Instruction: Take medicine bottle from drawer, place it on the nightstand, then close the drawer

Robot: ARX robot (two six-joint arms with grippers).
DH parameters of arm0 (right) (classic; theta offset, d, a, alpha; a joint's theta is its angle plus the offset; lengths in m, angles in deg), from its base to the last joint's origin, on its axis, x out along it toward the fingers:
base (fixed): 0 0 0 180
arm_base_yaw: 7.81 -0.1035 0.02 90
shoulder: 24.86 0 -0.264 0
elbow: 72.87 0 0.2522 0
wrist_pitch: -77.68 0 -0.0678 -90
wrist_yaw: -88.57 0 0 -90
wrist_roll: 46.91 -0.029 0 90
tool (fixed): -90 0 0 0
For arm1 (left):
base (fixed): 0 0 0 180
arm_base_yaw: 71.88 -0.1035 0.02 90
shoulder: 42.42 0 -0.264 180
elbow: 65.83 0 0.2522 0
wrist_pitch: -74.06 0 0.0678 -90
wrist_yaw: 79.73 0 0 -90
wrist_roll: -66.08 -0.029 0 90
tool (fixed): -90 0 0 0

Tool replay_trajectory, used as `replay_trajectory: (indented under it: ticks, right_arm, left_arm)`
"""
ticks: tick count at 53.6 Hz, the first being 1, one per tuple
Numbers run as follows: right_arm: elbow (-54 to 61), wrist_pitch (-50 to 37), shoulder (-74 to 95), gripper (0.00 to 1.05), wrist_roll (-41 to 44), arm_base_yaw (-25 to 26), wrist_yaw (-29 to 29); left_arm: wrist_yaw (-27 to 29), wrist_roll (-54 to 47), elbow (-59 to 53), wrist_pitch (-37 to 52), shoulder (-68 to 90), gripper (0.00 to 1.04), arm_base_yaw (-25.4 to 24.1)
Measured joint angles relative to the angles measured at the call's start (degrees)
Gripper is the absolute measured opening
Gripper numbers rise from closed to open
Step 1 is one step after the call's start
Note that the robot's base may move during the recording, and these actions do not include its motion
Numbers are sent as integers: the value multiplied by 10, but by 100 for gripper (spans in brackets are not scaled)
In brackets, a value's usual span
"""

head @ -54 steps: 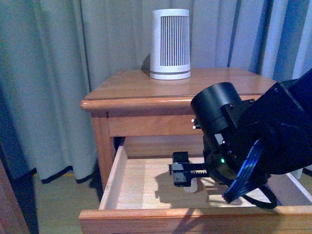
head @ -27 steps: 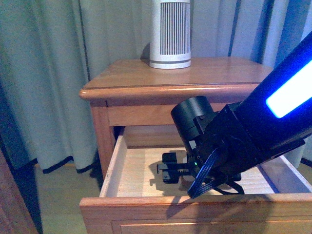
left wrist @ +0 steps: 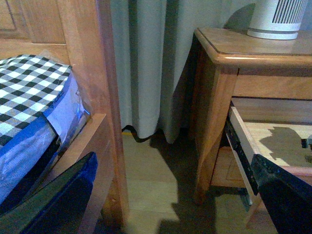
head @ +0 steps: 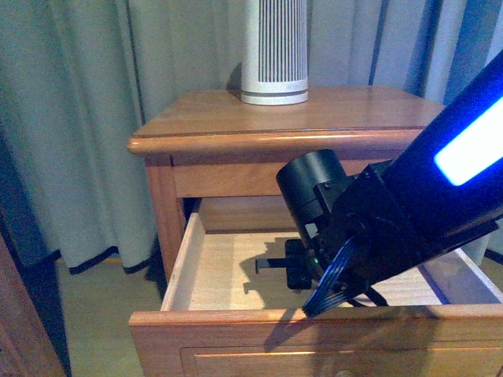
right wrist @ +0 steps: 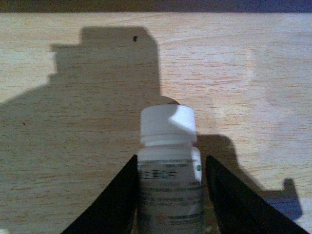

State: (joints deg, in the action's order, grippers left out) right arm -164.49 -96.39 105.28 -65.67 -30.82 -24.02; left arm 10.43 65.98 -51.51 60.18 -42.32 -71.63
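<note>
Firstly, we enter the nightstand (head: pixel 161 204): orange-brown wood with a rounded-edge tabletop (head: pixel 354 110), standing before a pale curtain (head: pixel 78 118).

Item, ribbed white appliance (head: pixel 273 47): upright at the back of that tabletop, its upper part cut off by the front view.

Item, drawer (head: pixel 179 271): the upper one, pulled well out, its pale bare-wood interior exposed and its front panel nearest the camera.

Item, right arm (head: pixel 409 212): black, with a lit blue strip, reaching down into the open drawer from the right side.

Item, right claw (right wrist: pixel 170 161): inside the drawer. In the right wrist view we record its two black fingers pressed against opposite sides of the bottle, clamped on it.

Item, medicine bottle (right wrist: pixel 169 175): small, white, white-capped, with a printed label, held between those fingers over the drawer's wooden floor. We cannot tell whether it touches the wood. The front view hides it behind the arm.

Item, left claw (left wrist: pixel 168 204): fingers spread wide apart with nothing between them, low beside the nightstand and well clear of the drawer.

Item, bed (left wrist: pixel 29 92): wooden frame with a blue-and-white checked cover, across a strip of floor (left wrist: pixel 156 161) from the nightstand.
</note>
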Motion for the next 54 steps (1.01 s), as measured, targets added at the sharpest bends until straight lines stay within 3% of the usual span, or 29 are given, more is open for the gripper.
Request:
replay_trajectory:
  ticks: [16, 25, 38, 45, 54]
  right_arm:
    - [143, 82, -220, 29, -65, 15, 13]
    - [187, 106, -355, 29, -58, 59, 11]
    - [105, 53, -435, 29, 28, 132, 13]
    - [-4, 35, -344, 29, 68, 175, 42]
    - [-92, 50, -228, 29, 65, 193, 47]
  left_arm:
    - [0, 0, 0, 0, 0, 98, 0]
    - [0, 0, 0, 0, 0, 98, 0]
    - [0, 0, 0, 0, 0, 98, 0]
    - [0, 0, 0, 0, 0, 98, 0]
    - [0, 0, 0, 0, 0, 98, 0]
